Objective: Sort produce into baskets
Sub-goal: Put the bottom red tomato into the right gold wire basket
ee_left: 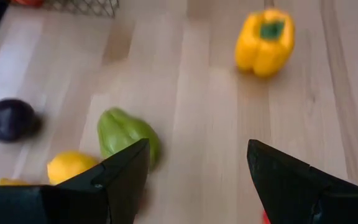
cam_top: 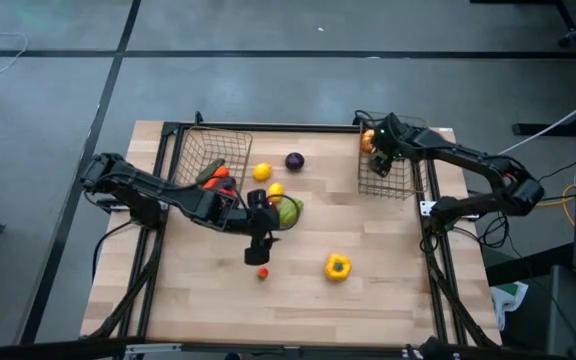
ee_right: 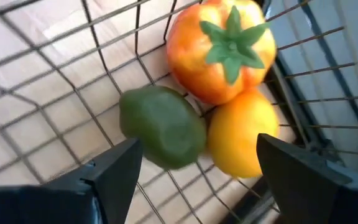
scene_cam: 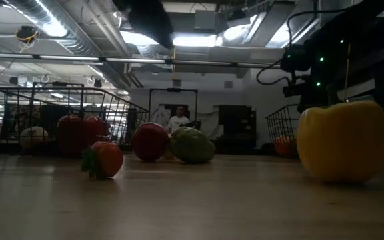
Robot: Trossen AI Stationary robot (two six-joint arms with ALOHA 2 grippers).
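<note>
My left gripper (cam_top: 260, 248) is open and empty above the table's middle; its fingers (ee_left: 197, 180) stand apart over bare wood. Around it lie a green piece (ee_left: 128, 134), a lemon (ee_left: 70, 167), a purple eggplant (ee_left: 8, 119), a yellow pepper (cam_top: 337, 266) and a tiny red tomato (cam_top: 263, 272). My right gripper (cam_top: 378, 142) is open and empty over the right wire basket (cam_top: 396, 185). Below its fingers (ee_right: 194, 180) an orange-red piece with a green stem (ee_right: 219, 46), a green piece (ee_right: 161, 127) and a yellow-orange piece (ee_right: 241, 140) lie on the basket's mesh floor.
The left wire basket (cam_top: 193, 150) at the far left holds red, orange and green pieces (cam_top: 216, 176). Another lemon (cam_top: 261, 172) lies beside it. The near half of the table has bare wood around the yellow pepper (scene_cam: 342, 140) and the tiny tomato (scene_cam: 104, 160).
</note>
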